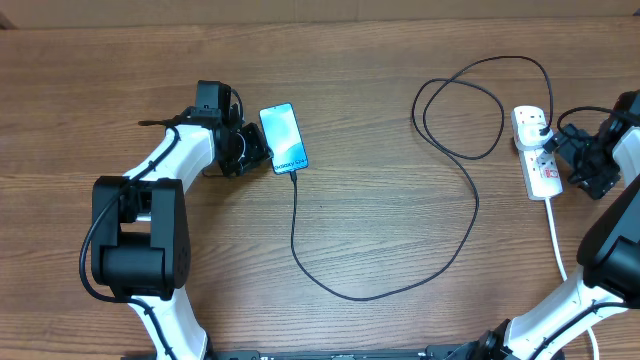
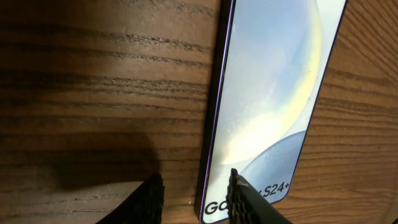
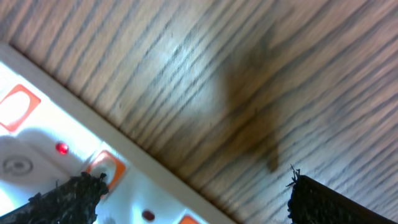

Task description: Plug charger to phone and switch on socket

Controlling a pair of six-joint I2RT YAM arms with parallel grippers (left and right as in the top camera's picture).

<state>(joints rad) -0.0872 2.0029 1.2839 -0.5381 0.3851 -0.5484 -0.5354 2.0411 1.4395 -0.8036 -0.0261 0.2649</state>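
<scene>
Left arm (image 1: 140, 230), highest in the overhead view, reaches to the phone (image 1: 283, 138) toward the table's far edge. The charger (image 1: 470, 190) runs from the phone to the power strip (image 1: 537, 150) by the right edge.

Left wrist: left gripper (image 2: 194, 202), fingers released, straddles the phone's (image 2: 273, 93) long edge. A nudge here could unseat the connector.

Right wrist: right gripper (image 3: 199, 205), spread wide and empty, has one finger (image 3: 65, 199) over a red switch (image 3: 106, 169). Pressing off-centre may shove the power strip (image 3: 31, 155).

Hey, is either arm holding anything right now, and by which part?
Nothing is held. The left gripper straddles the phone edge, jaws unclamped; the right gripper is open at the socket.
</scene>
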